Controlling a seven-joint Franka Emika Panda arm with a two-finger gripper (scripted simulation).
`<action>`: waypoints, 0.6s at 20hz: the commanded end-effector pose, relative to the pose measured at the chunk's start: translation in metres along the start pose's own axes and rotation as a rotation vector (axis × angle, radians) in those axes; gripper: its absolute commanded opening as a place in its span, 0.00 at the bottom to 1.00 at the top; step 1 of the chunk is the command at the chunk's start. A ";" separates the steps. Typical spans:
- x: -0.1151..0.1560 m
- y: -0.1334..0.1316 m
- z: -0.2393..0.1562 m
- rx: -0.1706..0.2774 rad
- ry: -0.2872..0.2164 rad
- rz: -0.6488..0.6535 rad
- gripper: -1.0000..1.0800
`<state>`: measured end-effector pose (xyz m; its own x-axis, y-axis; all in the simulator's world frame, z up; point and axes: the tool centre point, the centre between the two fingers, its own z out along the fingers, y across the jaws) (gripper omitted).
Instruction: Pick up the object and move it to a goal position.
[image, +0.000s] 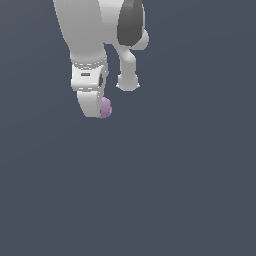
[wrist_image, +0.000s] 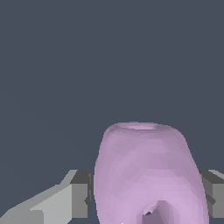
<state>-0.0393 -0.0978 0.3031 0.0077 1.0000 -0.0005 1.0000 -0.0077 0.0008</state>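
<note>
The object (image: 106, 107) is a small pale purple lump that peeks out beside the tip of my white gripper (image: 96, 109) in the upper left of the exterior view. In the wrist view the object (wrist_image: 146, 170) nearly fills the space between the two grey fingers (wrist_image: 72, 199), with its dimple showing at its near end. The jaws stand at both its sides. My gripper (wrist_image: 146, 197) is open around it. Whether it touches the surface below cannot be told.
A plain dark blue-grey surface (image: 175, 190) fills both views. The white arm links (image: 131, 50) hang in the upper part of the exterior view.
</note>
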 end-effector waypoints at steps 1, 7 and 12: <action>-0.003 -0.008 -0.021 0.001 0.001 0.000 0.00; -0.009 -0.020 -0.056 0.000 0.002 0.000 0.00; -0.012 -0.024 -0.069 0.000 0.002 0.000 0.00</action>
<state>-0.0623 -0.1092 0.3688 0.0083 1.0000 0.0006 1.0000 -0.0083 0.0015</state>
